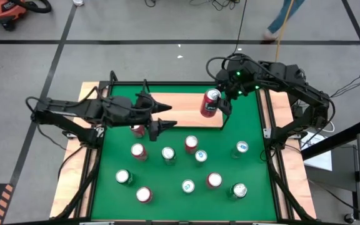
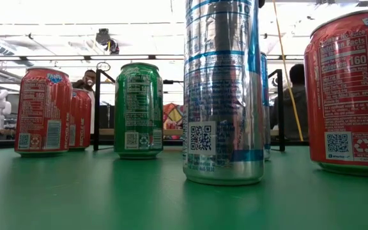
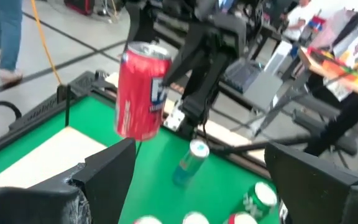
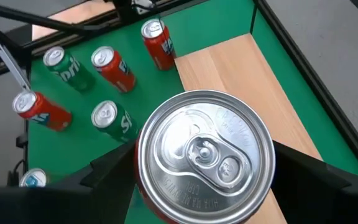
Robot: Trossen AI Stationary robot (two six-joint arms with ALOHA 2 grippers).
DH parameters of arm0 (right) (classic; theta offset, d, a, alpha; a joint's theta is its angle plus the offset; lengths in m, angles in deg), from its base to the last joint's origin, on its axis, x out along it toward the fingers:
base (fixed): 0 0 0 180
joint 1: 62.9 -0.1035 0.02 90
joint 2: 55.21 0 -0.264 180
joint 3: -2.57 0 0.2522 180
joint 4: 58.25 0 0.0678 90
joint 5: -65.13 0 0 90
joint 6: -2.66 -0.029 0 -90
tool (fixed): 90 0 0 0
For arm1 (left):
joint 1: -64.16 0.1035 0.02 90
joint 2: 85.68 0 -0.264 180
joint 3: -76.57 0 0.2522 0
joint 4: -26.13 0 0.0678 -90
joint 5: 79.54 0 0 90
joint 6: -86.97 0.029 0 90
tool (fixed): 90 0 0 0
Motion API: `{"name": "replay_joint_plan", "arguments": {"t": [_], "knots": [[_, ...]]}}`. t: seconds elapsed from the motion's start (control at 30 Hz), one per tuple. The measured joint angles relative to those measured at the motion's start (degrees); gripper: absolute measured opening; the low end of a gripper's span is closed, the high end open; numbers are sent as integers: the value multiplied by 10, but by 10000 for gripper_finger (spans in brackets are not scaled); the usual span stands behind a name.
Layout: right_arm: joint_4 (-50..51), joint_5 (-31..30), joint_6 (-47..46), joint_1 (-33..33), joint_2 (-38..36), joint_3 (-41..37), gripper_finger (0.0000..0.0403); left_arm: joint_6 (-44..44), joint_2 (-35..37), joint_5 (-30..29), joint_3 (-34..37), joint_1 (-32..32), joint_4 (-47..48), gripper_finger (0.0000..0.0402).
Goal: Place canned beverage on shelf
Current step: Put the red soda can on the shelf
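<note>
Though unseen low, right tool (image 1: 220, 106) grips can (image 1: 210, 103).

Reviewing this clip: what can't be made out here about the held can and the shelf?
- Whether the red can touches the shelf: its base is hidden by its own top in the right wrist view.
- Right hand grip: motion-blurred in the left wrist view.
- Low view: foreground cans block the shelf.

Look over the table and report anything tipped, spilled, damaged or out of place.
Nothing is spilled or visibly damaged. The one thing that stands out is the red can in the right pincer: it hangs tilted above the shelf edge, not yet set down. The other cans on the green mat stand upright. The left pincer is open, holding nothing.
</note>
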Motion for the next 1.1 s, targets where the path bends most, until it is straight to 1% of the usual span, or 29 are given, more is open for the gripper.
{"name": "replay_joint_plan", "arguments": {"t": [0.23,0.33,0.5,0.63,0.83,0.93,1.1], "knots": [[-19,-5,2,7,0,0,301,14,5,59,0,9,50,357],[-18,-13,15,15,3,0,301,14,5,70,0,18,48,357],[-17,-9,42,43,10,0,302,14,5,71,0,41,47,357],[-6,19,94,81,26,0,302,14,5,71,0,62,55,357],[-1,77,178,149,63,0,302,2,0,71,0,98,63,357],[-29,98,193,178,74,-18,302,-2,0,71,0,114,74,357],[-98,131,197,207,77,-77,302,-3,-4,67,1,131,89,357]]}}
